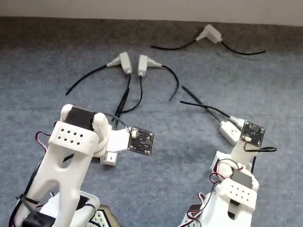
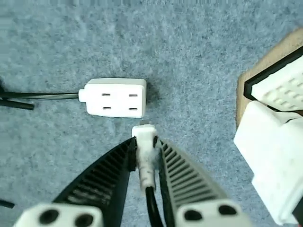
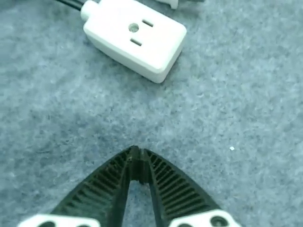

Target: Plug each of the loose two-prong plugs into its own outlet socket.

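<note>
Plug (image 2: 144, 136) sits clamped in the left claw (image 2: 145, 148), its tip just short of the double socket (image 2: 116, 97). Right claw (image 3: 138, 161) is clenched empty, apart from the single socket (image 3: 135, 38).

The left arm (image 1: 66, 165) and right arm (image 1: 236, 191) are white plastic shells with black servos (image 1: 78, 117), thin red, black and white wires (image 1: 40, 138), dark square camera boards (image 1: 142, 140) and black ribbed fingers (image 2: 106, 177).

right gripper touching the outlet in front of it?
Apart. The right wrist view shows a strip of bare carpet between the shut right gripper and the outlet.
</note>
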### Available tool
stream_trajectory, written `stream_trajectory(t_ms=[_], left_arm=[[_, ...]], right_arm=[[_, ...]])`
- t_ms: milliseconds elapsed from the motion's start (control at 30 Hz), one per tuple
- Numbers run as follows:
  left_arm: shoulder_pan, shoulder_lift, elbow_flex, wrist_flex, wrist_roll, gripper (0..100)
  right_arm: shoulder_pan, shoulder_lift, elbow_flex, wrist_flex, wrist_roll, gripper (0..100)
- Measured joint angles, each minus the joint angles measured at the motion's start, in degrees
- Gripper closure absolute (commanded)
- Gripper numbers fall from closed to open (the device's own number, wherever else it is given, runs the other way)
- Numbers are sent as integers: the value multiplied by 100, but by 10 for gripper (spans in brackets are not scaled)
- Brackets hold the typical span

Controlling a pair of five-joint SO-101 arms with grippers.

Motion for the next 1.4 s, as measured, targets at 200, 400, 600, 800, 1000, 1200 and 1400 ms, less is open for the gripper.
stream_trajectory(t_ms=[200,400,600,800,1000,1200,1400], left_arm=[[-26,0,747,-809,-18,994],[-18,0,1160,-1521,-18,994],[-18,0,1380,-1960,-18,994],[-9,-18,1538,-2127,-18,994],[-9,-18,1547,-2127,-18,994],[149,-18,1547,-1996,-18,994],[448,-9,1363,-1591,-18,994]], right_arm=[[0,0,0,0,0,991],[0,0,0,0,0,991],[0,0,0,0,0,991],[0,0,0,0,0,991],[0,0,0,0,0,991],[0,0,0,0,0,991],[0,0,0,0,0,991]])
